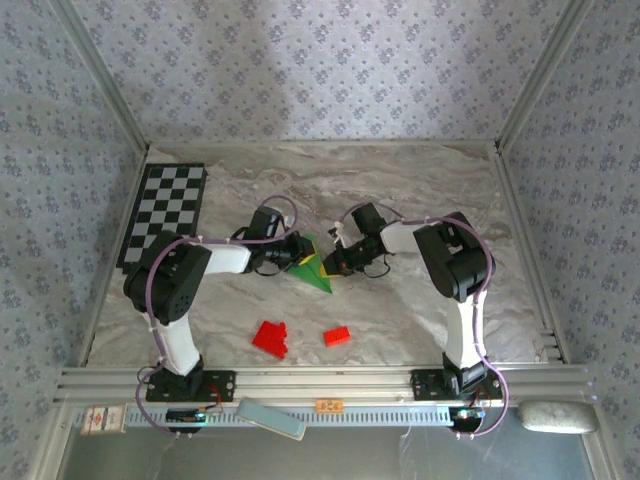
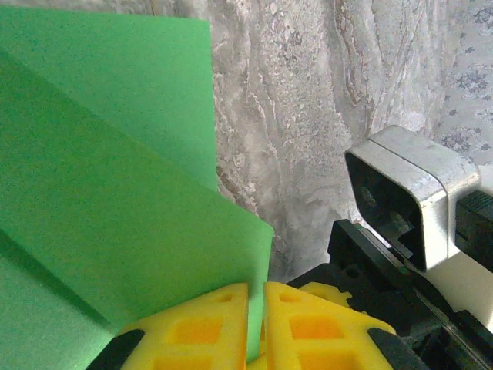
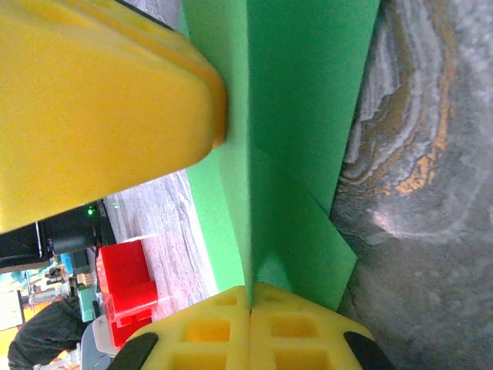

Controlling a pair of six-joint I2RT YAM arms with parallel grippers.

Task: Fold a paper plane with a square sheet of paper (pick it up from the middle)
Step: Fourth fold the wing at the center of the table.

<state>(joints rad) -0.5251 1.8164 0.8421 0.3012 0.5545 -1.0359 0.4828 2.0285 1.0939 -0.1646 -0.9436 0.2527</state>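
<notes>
You have both arms reaching in toward the middle of the desk (image 1: 430, 190), and they meet over the green sheet of paper (image 1: 320, 275). From above, the paper shows as a creased, pointed shape lying between the two wrists, its tip aimed at the near edge.

Your left gripper (image 2: 256, 301) has its yellow fingers drawn almost together, with a thin strip of green caught in the narrow gap between them. It is pinching the paper at one edge. In that wrist view the sheet spreads away up and to the left in overlapping folded layers, and the marbled desk is bare beside it. The grey camera housing (image 2: 408, 193) of the other arm sits close on the right.

Your right gripper (image 3: 250, 304) has its fingers pressed tight against each other, and a raised fold of the paper runs straight up out of the seam, so it is nipping the sheet along that crease. A yellow finger (image 3: 100, 108) of the left gripper pushes against the paper from the upper left, touching the same fold.

Nearer to the arm bases than the paper, and apart from it, lie a larger red block (image 1: 268, 337) and a smaller red block (image 1: 337, 337). The black-and-white checkered board (image 1: 165, 212) lies at the far left of the desk, well away from both grippers.
</notes>
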